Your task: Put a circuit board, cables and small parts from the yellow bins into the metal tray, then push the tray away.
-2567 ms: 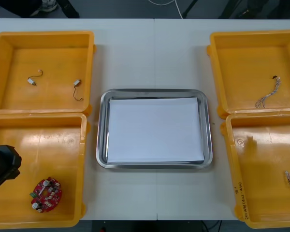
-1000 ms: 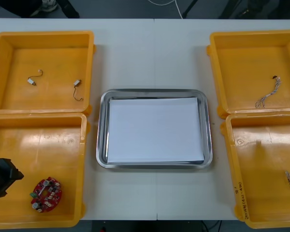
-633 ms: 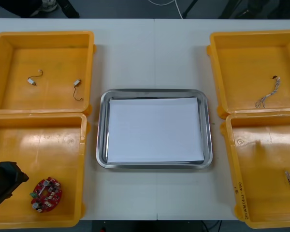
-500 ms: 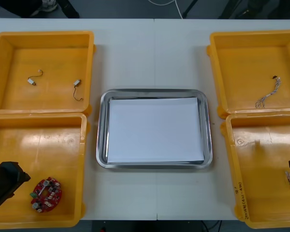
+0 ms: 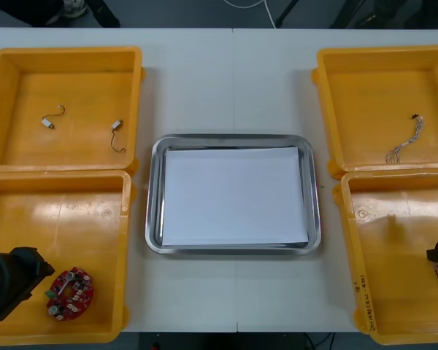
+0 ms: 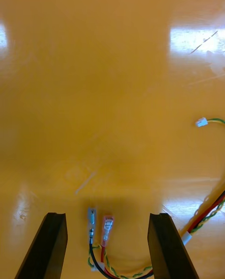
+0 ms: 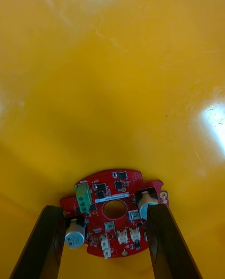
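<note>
Below, shows the left gripper [image 7: 105,209] in the near-left yellow bin [image 5: 58,189], fingers spread wide either side of the round red circuit board [image 7: 112,192]; contact hard to judge. Shows the right gripper [image 6: 107,216], equally wide, in the near-right yellow bin [image 5: 394,219] over two terminal ends of the red and yellow cable [image 6: 107,227], its loop cut off. Places the metal tray [image 5: 155,219], white inside, between the bins.

Light table [image 5: 233,80] under me carried five things. On my left: far left bin [image 5: 80,95] and near left bin [image 5: 66,219], yellow, end to end. On my right: far right bin [image 5: 379,95] and near right bin [image 5: 394,248], likewise. Metal tray [image 5: 233,138] lay between pairs, white inside.
</note>
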Available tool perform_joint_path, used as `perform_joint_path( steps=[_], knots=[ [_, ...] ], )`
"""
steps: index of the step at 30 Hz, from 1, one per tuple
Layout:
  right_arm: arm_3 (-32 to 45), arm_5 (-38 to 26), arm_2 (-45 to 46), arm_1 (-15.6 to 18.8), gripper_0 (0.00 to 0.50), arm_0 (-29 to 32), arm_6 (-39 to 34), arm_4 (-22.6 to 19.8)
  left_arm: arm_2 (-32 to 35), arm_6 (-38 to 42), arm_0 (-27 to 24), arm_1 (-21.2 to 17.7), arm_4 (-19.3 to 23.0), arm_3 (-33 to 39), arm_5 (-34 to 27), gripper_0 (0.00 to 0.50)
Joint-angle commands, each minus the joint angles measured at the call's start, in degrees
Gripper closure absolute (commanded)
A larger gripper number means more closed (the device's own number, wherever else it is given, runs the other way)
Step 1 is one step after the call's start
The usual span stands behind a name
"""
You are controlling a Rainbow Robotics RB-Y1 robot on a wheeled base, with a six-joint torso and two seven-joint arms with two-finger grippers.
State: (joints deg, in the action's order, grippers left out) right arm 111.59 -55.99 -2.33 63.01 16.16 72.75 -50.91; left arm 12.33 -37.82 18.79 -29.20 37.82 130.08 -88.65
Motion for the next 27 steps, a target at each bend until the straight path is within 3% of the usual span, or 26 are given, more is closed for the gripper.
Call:
perform_joint_path(
  steps=[1,22,25,27],
  knots=[
    [-1.4,2.6,-2.2,-0.6,0.0,0.6,-1.5,0.3,-1.6,-4.3,2.7,-1.6,-1.3,-0.9,2.3,0.0],
    [-3.7,8.2,-6.3,-0.8,0.0,0.7,-1.7,1.8,-4.6,-5.2,4.5,-1.6,-3.5,-3.7,7.9,0.0],
    [-3.7,8.2,-6.3,-0.8,0.067,0.7,-1.7,2.0,-4.8,-5.2,4.8,-1.6,-3.6,-3.9,8.0,0.0],
    [-3.7,8.2,-6.4,-0.8,0.143,0.7,-1.7,2.0,-5.0,-5.2,5.0,-1.6,-3.8,-3.9,8.1,0.0]
  ],
)
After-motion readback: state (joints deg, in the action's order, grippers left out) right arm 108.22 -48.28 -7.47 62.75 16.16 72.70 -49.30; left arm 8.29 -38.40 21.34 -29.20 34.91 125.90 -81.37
